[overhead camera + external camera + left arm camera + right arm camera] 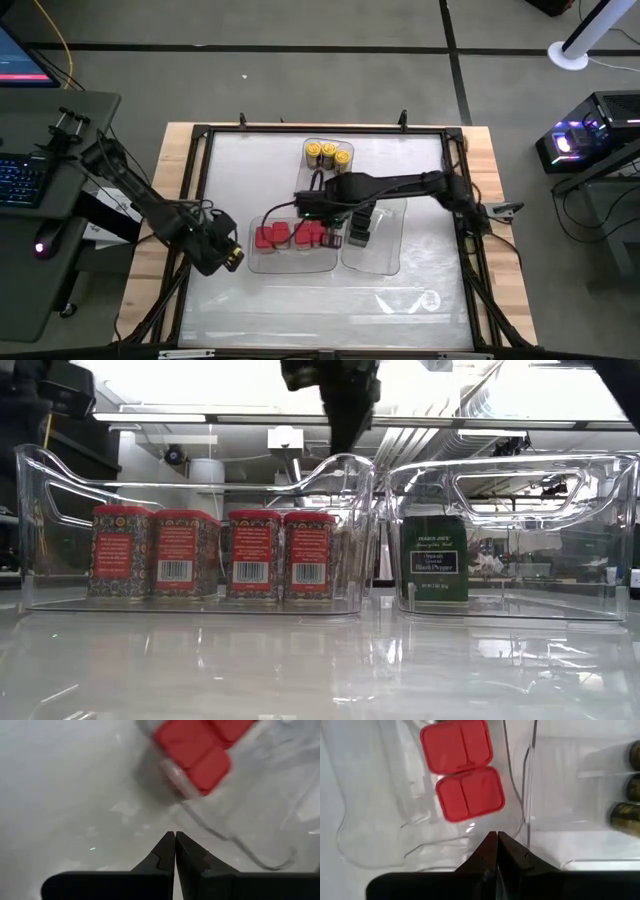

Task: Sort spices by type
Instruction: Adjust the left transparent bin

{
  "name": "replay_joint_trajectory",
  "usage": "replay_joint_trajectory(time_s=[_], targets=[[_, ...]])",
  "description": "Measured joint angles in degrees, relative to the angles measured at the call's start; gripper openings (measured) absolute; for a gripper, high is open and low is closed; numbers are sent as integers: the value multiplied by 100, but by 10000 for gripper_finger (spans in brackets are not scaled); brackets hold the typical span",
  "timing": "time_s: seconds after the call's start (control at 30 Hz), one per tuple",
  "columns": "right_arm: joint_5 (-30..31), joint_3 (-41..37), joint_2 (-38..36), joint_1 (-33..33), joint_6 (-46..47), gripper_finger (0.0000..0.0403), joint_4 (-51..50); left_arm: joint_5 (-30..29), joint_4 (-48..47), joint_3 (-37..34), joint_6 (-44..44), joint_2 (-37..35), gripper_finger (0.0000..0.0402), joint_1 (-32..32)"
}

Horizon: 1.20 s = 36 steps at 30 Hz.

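Observation:
Several red square-topped spices stand on their bases in a clear tray at mid-table; the low view shows them in a row. Dark blocky spices stand in the clear tray beside it, one with a dark label. Three yellow-lidded jars stand in a tray at the far side. My right gripper hangs shut above the red tray's far right corner, pointing down, holding nothing. My left gripper is shut and empty over bare table left of the red tray.
The clear trays have tall walls with handle cut-outs. A raised black frame borders the white table top. Bare table lies along the near side. A desk with a keyboard stands to the left of the table.

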Motion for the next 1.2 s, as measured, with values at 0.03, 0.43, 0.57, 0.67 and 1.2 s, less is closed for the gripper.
replay_joint_trajectory(time_s=[0.03,0.43,0.57,0.67,1.2], targets=[[-85,-315,-191,-4,37,0,173,-27,208,-41,69,33,0,-11],[-1528,-3099,-1779,-51,1258,0,3238,-355,390,-104,462,175,0,240],[-1293,-3108,-1462,-117,1074,0,3443,-386,497,-104,608,174,0,449],[-1283,-3108,-1284,-152,901,0,3341,-385,526,-104,620,176,0,537],[-829,-3103,-1115,-183,-295,0,3193,-441,853,-104,605,209,0,905]])
